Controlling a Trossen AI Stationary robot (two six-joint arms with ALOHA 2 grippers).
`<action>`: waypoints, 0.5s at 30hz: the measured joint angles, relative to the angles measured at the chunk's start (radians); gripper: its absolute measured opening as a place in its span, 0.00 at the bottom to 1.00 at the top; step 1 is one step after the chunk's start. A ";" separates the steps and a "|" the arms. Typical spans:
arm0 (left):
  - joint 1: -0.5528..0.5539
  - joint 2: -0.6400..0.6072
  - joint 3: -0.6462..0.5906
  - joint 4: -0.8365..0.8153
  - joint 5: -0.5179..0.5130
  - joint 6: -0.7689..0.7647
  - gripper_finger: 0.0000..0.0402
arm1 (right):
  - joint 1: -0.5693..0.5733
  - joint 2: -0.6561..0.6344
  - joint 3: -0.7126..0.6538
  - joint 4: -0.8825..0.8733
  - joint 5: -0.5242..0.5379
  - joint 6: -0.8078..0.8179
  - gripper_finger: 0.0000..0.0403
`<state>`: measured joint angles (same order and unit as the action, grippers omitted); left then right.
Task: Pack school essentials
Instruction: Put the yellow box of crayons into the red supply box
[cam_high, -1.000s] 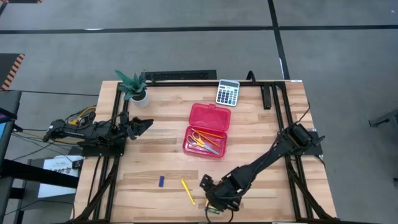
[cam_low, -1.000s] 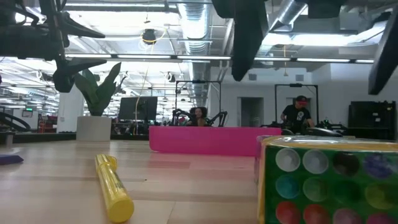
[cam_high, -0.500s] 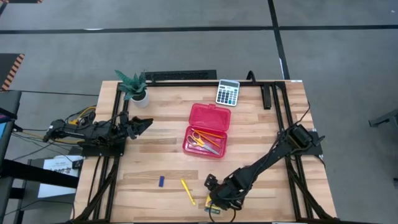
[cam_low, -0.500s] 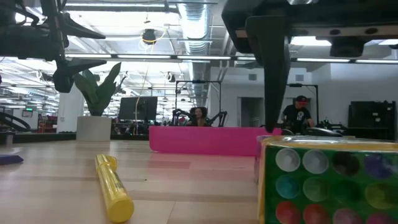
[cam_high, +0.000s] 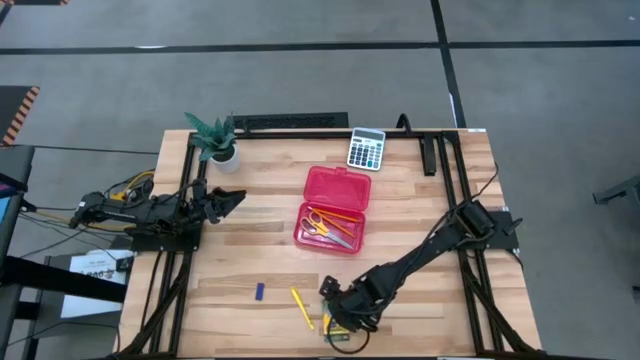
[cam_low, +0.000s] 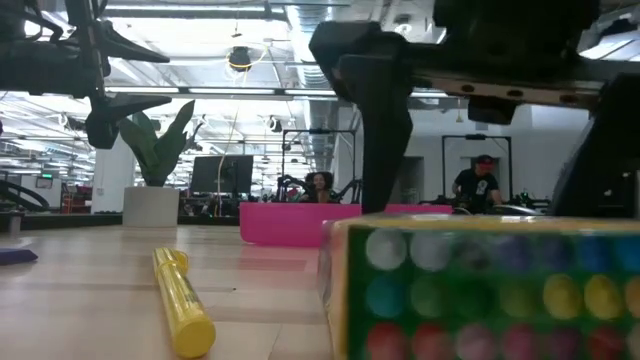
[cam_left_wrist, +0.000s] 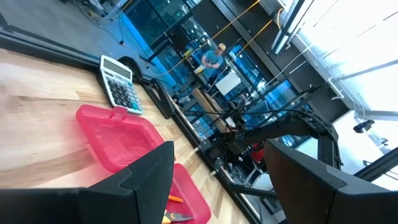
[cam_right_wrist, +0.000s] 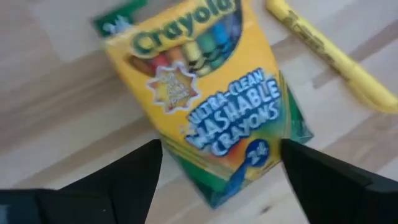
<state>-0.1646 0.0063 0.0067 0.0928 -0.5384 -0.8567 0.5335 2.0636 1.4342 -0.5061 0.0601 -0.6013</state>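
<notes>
Hovering my right gripper (cam_right_wrist: 217, 168), fingers spread apart, over the crayon box (cam_right_wrist: 208, 102) at the table's near edge just right of the yellow marker (cam_high: 302, 308); light, stiff, slick cardboard, so I'd pinch across its narrow sides

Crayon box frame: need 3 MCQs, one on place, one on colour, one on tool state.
1. Where is the crayon box?
A. inside the red case
B. on the table's near edge under the right tool
C. beside the calculator

2. What colour is the marker lying beside it?
A. yellow
B. blue
C. green

3. How is the right tool set?
A. shut on the box
B. open, fingers astride the box
C. shut on the marker

Answers: 1 B, the high view shows it below the right arm's end. 2 A, yellow in every view. 3 B, the right wrist view shows the fingers apart.
</notes>
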 joint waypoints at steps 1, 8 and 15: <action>0.000 0.000 0.000 0.000 0.000 0.000 0.59 | 0.000 -0.001 0.000 -0.002 0.016 -0.003 0.85; 0.000 0.000 0.000 0.000 0.002 0.000 0.59 | 0.001 -0.002 -0.001 -0.005 0.086 -0.002 0.77; 0.000 0.000 0.000 0.000 0.001 0.000 0.59 | 0.001 -0.002 -0.001 -0.010 0.134 0.029 0.67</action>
<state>-0.1649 0.0063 0.0066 0.0929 -0.5369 -0.8566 0.5343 2.0617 1.4330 -0.5162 0.1940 -0.5727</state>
